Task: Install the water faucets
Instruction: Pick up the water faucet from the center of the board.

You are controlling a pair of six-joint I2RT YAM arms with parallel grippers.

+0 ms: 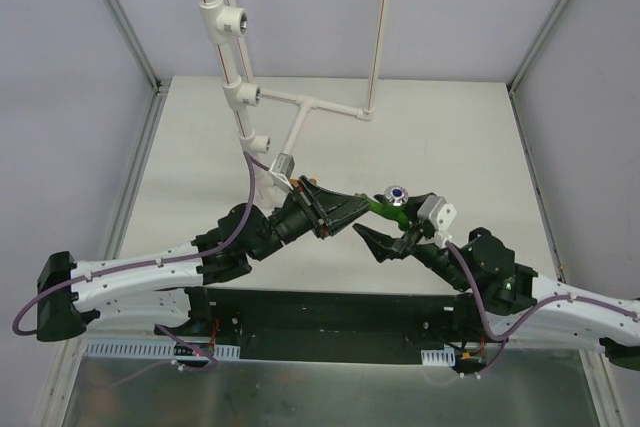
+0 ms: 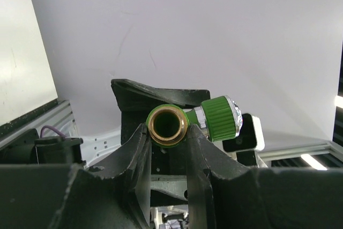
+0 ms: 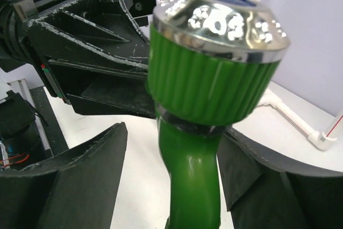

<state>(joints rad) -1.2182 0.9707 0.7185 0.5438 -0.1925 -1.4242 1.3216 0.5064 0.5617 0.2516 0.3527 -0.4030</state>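
The green water faucet [image 1: 385, 205] hangs above the table between the two arms, its silver-topped knob [image 1: 397, 192] pointing up. My left gripper [image 2: 167, 139] is shut on the faucet's brass threaded end [image 2: 167, 126], with the green knob [image 2: 220, 117] sticking out to the right. My right gripper [image 3: 171, 178] is open around the faucet's green stem [image 3: 194, 181]. Its left finger [image 3: 80, 181] stands clear of the stem and its right finger [image 3: 257, 181] is close against it. The left gripper's body [image 3: 91, 52] shows behind the knob [image 3: 214, 63].
A white pipe frame with several tee fittings [image 1: 245, 95] rises from the back left of the table, one more tee [image 1: 258, 142] just behind the left wrist. A white pipe elbow [image 3: 321, 139] of the frame is at the back middle of the table. Aluminium rails [image 1: 140, 162] edge the table.
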